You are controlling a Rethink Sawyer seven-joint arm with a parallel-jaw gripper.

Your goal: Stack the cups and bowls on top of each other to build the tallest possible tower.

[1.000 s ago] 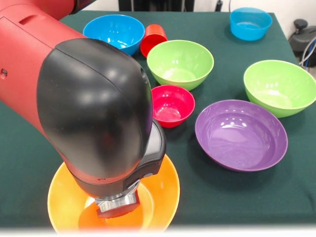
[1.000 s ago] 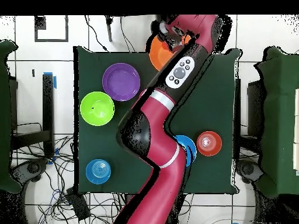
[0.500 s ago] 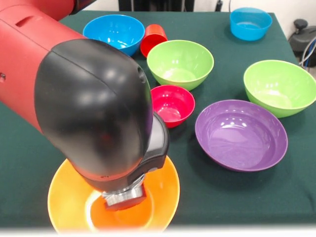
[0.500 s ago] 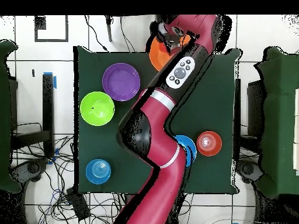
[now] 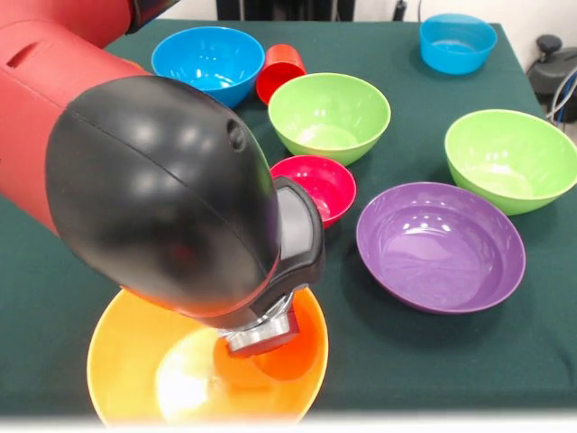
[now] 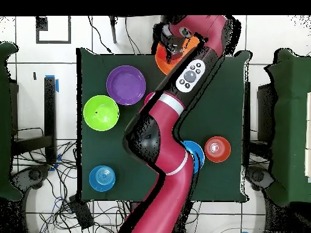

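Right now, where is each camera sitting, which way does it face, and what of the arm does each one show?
Front view: across the table, facing the robot; the arm fills the left, wrist down in the big orange bowl.
Overhead view: above the table, looking straight down; the whole arm runs up from the bottom.
Both show the purple bowl, big orange bowl and arm.

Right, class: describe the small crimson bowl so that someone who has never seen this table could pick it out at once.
Start at the wide purple bowl, the only purple thing on the green cloth. In the front view, just to its left and partly hidden behind the arm's black housing, sits the small crimson bowl, in front of a lime green bowl. It is smaller than both neighbours and the only deep pinkish-red bowl.
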